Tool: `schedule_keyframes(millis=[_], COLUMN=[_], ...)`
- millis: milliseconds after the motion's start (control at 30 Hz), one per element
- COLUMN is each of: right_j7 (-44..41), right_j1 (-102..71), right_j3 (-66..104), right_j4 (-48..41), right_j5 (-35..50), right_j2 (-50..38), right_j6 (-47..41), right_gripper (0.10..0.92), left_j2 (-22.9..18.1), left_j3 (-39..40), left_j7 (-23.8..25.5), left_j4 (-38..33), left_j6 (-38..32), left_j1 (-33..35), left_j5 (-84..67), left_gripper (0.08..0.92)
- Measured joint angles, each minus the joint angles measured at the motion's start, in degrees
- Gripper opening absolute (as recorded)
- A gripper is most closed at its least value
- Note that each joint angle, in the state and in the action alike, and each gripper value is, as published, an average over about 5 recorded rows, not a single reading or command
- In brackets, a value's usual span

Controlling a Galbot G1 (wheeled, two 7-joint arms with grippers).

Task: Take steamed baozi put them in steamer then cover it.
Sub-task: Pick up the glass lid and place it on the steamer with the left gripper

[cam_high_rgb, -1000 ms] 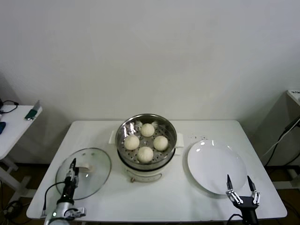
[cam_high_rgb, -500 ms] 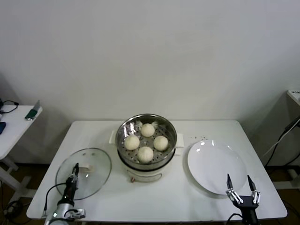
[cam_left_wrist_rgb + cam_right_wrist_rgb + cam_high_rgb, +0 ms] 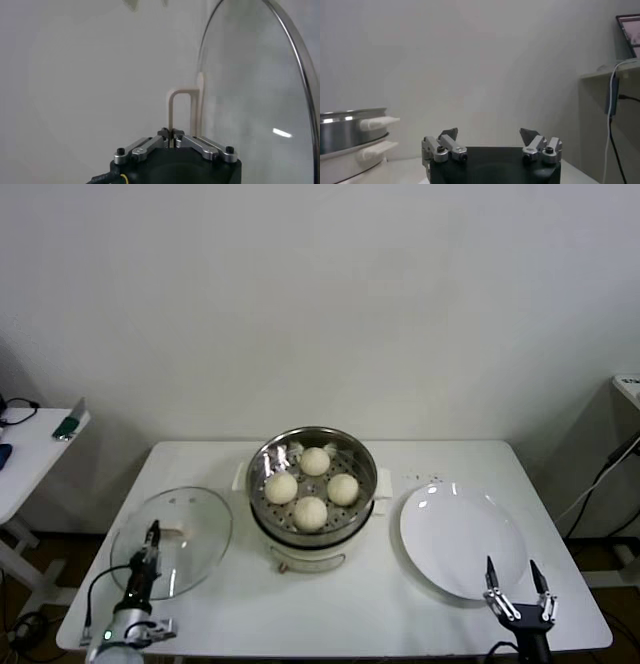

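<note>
- My left gripper [image 3: 152, 536] is clamped on the cream-white bar handle [image 3: 183, 109] of the round clear glass cover [image 3: 172, 541]; in the left wrist view my fingers meet on the handle's near end.
- The cover sits at the table's 8 o'clock, its disc tilted, at 9 o'clock from the round shiny steel steamer [image 3: 313, 489].
- Four small cream-white steamed baozi [image 3: 311, 512] lie on the steamer's perforated tray, so I judge that only covering remains.
- To do it well, I should level the cover, centre its rim over the steamer, then lower it straight.
- Open room: bare white table [image 3: 380, 609] lies between cover and steamer; the steamer's side handles stick out.
- My right gripper [image 3: 513, 574] waits with jaws apart at 5 o'clock, over the near edge of the flat white plate [image 3: 460, 536].
</note>
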Motion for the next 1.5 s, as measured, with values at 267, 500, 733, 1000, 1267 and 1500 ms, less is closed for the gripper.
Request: schedule_keyframes(millis=[267, 500, 733, 1000, 1267, 1500], right_j7=[1.0, 2.6, 4.6, 6.0, 7.1, 8.0], right_j1=[-0.2, 0.4, 1.9, 4.1, 6.2, 7.4], right_j3=[0.3, 0.8, 0.9, 0.7, 0.7, 0.9], right_j4=[0.3, 0.2, -0.6, -2.3, -3.7, -4.3], right_j5=[-1.6, -4.1, -6.9, -9.1, -10.6, -11.1], right_j2=[0.5, 1.2, 2.2, 2.9, 3.0, 3.1], right_j6=[-0.5, -1.8, -3.1, -3.0, -2.7, -2.5], right_gripper=[0.823, 0.823, 0.823, 0.823, 0.823, 0.823], left_j2=[3.5, 7.1, 8.4, 7.0, 1.2, -5.6], left_j3=[0.0, 2.6, 9.9, 20.9, 30.5, 36.9], left_j7=[7.5, 16.0, 24.0, 32.0, 37.8, 39.6], left_j4=[-12.8, -24.3, -32.3, -36.3, -36.7, -34.1], left_j6=[7.7, 17.1, 27.4, 37.1, 42.0, 43.3], left_j1=[1.5, 1.1, -1.3, -6.4, -10.9, -13.3], left_j5=[-4.8, -5.2, -3.1, 0.8, 8.2, 15.4], left_gripper=[0.129, 0.129, 0.129, 0.129, 0.129, 0.129])
